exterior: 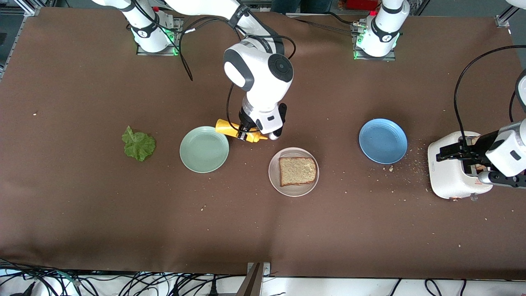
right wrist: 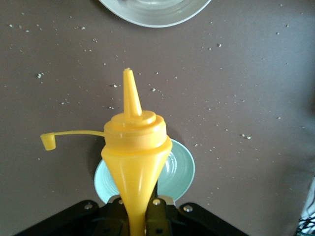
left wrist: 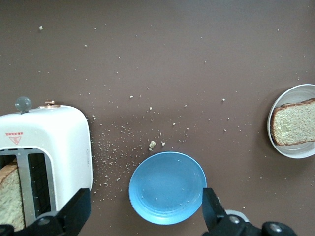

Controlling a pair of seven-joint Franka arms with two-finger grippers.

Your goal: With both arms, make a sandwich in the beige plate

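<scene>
One slice of toasted bread (exterior: 298,171) lies on the beige plate (exterior: 273,172) mid-table. The lettuce leaf (exterior: 139,144) lies on the table toward the right arm's end. A second slice (left wrist: 10,196) stands in the white toaster (exterior: 452,172). My right gripper (exterior: 246,133) is shut on a yellow squeeze bottle (exterior: 230,129), held on its side between the mint-green plate (exterior: 204,149) and the beige plate. In the right wrist view the bottle (right wrist: 135,147) has its cap off the nozzle, which points toward the beige plate (right wrist: 152,14). My left gripper (exterior: 452,154) is open and empty over the toaster; it also shows in the left wrist view (left wrist: 144,201).
A blue plate (exterior: 383,140) sits between the beige plate and the toaster, with crumbs scattered round it. It shows in the left wrist view (left wrist: 167,187) beside the toaster (left wrist: 49,147). The mint-green plate (right wrist: 179,169) holds nothing.
</scene>
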